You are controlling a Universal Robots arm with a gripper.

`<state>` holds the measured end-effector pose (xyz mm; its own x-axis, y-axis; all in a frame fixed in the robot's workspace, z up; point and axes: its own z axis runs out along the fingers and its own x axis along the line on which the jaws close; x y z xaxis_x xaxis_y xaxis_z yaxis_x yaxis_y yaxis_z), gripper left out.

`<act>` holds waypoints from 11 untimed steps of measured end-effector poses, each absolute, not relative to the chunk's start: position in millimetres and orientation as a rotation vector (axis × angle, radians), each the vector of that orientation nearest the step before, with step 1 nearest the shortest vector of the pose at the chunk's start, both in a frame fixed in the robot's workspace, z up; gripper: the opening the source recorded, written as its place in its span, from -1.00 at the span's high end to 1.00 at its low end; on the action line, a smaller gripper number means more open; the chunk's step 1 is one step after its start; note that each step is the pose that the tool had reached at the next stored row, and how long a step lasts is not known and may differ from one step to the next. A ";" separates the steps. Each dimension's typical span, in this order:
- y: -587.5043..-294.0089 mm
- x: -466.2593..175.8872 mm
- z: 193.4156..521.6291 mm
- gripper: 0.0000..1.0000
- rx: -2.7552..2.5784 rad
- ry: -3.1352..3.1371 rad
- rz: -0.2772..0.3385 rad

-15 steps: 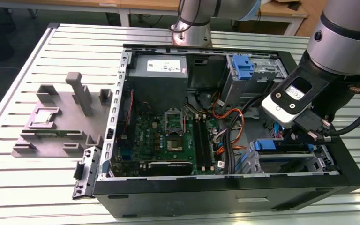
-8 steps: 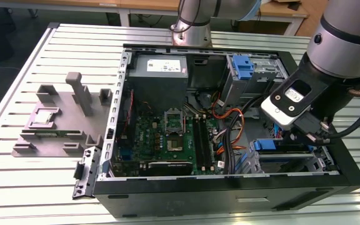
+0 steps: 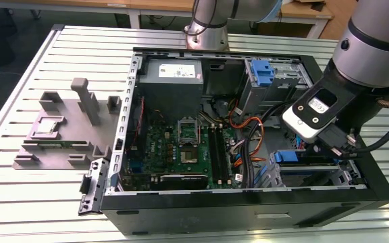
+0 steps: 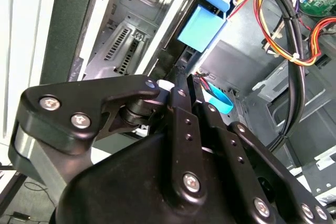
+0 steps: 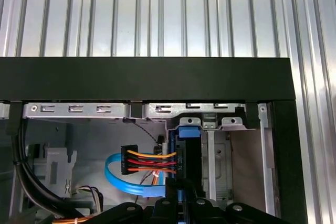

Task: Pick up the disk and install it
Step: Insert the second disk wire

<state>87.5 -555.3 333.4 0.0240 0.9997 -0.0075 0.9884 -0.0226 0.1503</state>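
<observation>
Holding the disk edge-on, your gripper is clamped on it over the drive bay. It's rigid, fairly heavy and shock-sensitive; grip the blue caddy's edges.

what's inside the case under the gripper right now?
Under the gripper in the first wrist view: a blue-framed disk standing on edge in the metal bay, with a blue ribbon cable and power connector alongside. The gripper body covers the disk's lower part.
</observation>
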 end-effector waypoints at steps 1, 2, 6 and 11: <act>-555.6 87.5 333.4 0.68 2.166 2.115 0.157; -555.9 87.5 333.5 0.68 2.168 2.117 0.161; -557.6 87.5 333.1 0.68 2.171 2.118 0.166; -558.5 87.5 331.8 0.68 2.173 2.120 0.170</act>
<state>87.5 -558.5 331.8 0.0240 0.9997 0.0089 0.9884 -0.0251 0.1500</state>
